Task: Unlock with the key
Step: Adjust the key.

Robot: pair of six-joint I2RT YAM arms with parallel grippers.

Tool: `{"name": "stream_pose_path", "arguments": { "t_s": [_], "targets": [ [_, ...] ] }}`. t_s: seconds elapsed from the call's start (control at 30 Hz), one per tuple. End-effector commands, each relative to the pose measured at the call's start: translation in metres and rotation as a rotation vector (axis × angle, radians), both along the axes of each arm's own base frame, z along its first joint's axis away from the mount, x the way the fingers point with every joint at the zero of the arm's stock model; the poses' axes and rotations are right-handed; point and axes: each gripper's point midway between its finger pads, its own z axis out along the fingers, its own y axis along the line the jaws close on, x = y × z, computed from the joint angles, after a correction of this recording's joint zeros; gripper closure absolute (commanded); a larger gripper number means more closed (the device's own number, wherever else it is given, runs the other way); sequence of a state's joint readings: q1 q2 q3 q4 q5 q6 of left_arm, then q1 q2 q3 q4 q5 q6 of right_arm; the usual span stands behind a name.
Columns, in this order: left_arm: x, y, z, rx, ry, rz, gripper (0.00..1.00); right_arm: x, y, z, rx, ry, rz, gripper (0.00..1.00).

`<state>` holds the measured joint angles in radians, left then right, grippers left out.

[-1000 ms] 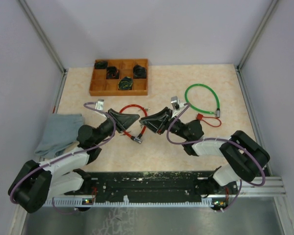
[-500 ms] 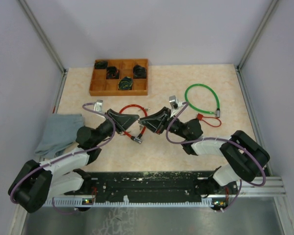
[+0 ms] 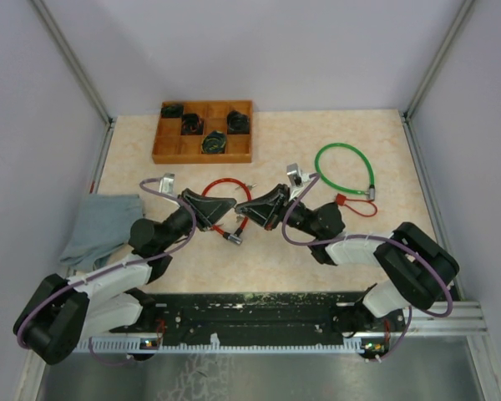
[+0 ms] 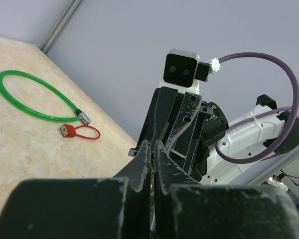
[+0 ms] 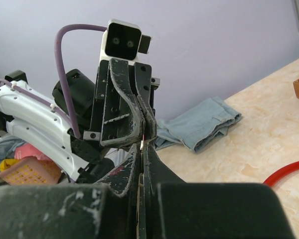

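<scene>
From here the marbled table (image 3: 290, 259) carries a wooden compartment tray (image 3: 171, 149) at the back left, a blue-grey cloth (image 3: 100, 224) by the left edge and a green cable loop (image 3: 342, 146) to the right. The red cable lock (image 3: 225, 181) lies at centre. Above it the left gripper (image 3: 232, 201) and right gripper (image 3: 242, 205) meet tip to tip, jaws pressed together. A pale sliver (image 5: 142, 144) shows at the right tips; I cannot tell what it is.

Both arms' jaws meet over the red cable (image 3: 227, 180).
</scene>
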<state>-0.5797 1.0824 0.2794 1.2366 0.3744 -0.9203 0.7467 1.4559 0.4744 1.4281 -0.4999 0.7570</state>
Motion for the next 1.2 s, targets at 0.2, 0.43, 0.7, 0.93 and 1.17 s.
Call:
{"name": "stream_pose_path", "arguments": {
  "t_s": [0.2,0.43,0.7,0.93,1.17],
  "targets": [
    [-0.002,0.009,0.012,-0.043,-0.048,0.031,1.0,-0.017,0.008,0.025,0.056,-0.074,0.07,0.92],
    [-0.005,0.015,0.016,-0.049,-0.062,0.057,1.0,-0.018,0.01,0.023,0.051,-0.064,0.074,0.9],
    [-0.002,0.013,0.014,-0.046,-0.056,0.054,1.0,-0.021,0.013,0.026,0.047,-0.068,0.094,0.9],
    [-0.002,0.012,0.013,-0.053,-0.051,0.049,1.0,-0.025,0.011,0.027,0.051,-0.077,0.106,0.9],
    [0.0,0.015,0.012,-0.057,-0.046,0.067,1.0,-0.027,0.008,0.026,0.058,-0.079,0.098,0.85]
  ]
}}
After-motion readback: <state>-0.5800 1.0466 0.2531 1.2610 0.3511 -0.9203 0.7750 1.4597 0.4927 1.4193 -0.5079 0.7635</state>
